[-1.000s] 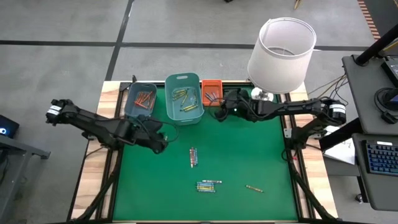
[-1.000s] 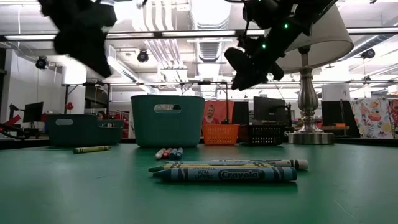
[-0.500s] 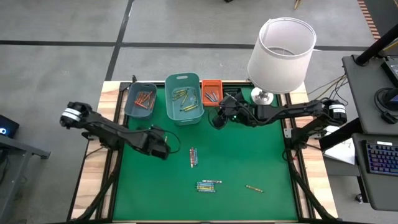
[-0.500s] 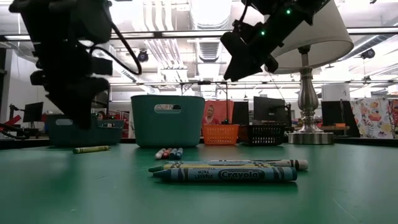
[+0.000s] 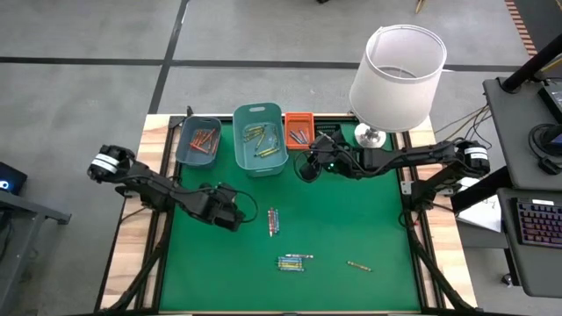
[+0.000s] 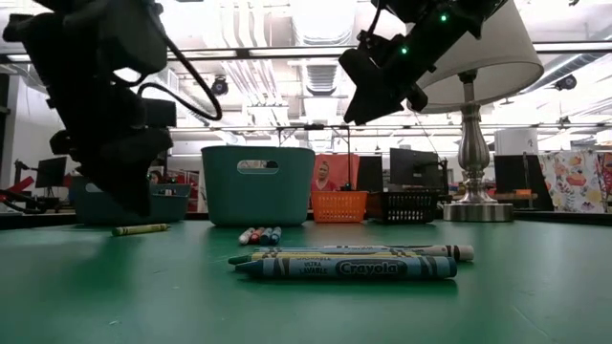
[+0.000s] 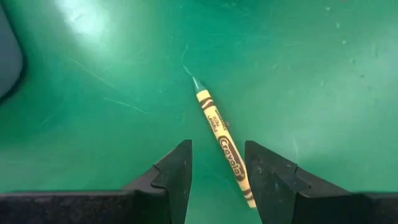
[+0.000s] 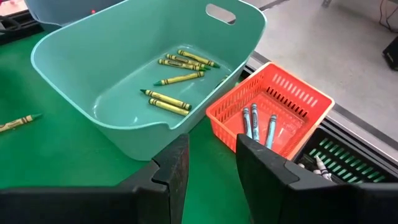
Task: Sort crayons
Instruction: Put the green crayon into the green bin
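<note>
Two matte black, slender jointed arms make up the robot, each built of tubular links. The left arm point(image 5: 162, 189) carries a white band with dark marking near its outer joint, as does the right arm point(image 5: 399, 158) beside its base. Thin black cables loop along the left arm's wrist housing. Small green indicator lights glow on the right arm's wrist. The fingers point(image 7: 177, 174) are black, blocky, angular plastic with bevelled inner faces.

Bright, even overhead light; glare on green mat point(image 7: 93, 37); low-view background blurred
</note>
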You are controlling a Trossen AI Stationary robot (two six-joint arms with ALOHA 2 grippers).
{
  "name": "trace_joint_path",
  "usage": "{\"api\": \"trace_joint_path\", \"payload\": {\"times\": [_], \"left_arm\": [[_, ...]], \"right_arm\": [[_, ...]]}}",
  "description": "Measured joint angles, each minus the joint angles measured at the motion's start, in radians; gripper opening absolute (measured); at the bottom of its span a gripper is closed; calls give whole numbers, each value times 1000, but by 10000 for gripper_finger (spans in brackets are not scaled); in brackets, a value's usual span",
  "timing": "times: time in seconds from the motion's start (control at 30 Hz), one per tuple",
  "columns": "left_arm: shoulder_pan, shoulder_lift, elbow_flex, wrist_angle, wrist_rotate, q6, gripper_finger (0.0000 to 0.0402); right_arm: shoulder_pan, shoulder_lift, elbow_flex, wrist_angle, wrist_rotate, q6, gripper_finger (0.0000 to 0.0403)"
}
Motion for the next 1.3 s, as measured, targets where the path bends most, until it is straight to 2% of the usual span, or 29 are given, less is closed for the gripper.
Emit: {"api": "trace_joint_path", "payload": {"times": [0.6, 0.7, 0.97, 1.17, 1.3], "left_arm": [[-9, -7, -165, 272, -26, -9, 125], [-13, -7, -175, 276, -38, -11, 106], [-13, -5, -178, 269, -58, -6, 8], [-13, -37, -159, 255, -40, 58, 5], [-14, -123, -123, 271, -51, 187, 3]], "right_arm": [[4, 1, 0, 0, 0, 0, 123], [4, 1, 0, 0, 0, 0, 123], [4, 1, 0, 0, 0, 0, 123], [14, 2, -1, 0, 0, -4, 123], [39, 2, -1, 6, 0, -6, 123]]}}
